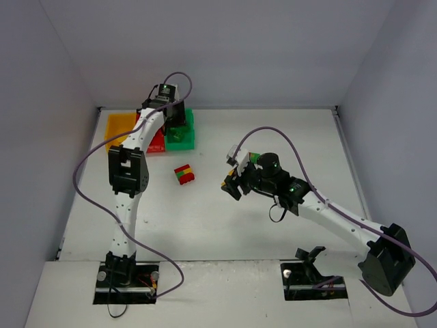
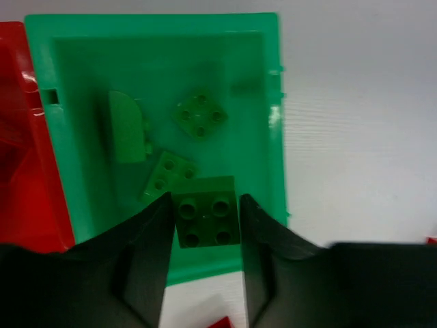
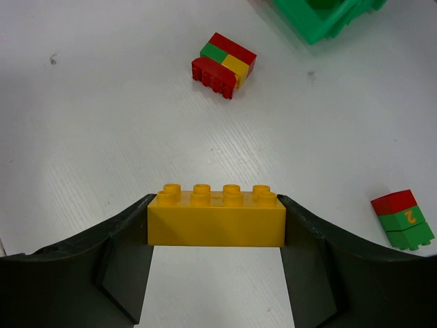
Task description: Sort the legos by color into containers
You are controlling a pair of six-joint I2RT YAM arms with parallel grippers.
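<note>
Only thing I can actually read is a yellowish "2" printed on the green half of the small red-on-green plastic brick stack (image 3: pixel 403 219), at the right edge of the right wrist view.

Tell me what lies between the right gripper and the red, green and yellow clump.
Only bare table lies between the right gripper and the clump. The right wrist view shows this, and the top view agrees.

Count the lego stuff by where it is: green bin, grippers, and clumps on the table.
Green pieces lying in the green bin: 3 (curved piece, square plate, tilted plate)
Bricks held in grippers: 2 (green brick in left gripper, yellow brick in right gripper)
Multicolour clumps on the table: 2 (red-green-yellow clump, red-green clump)
Total: 7
</note>
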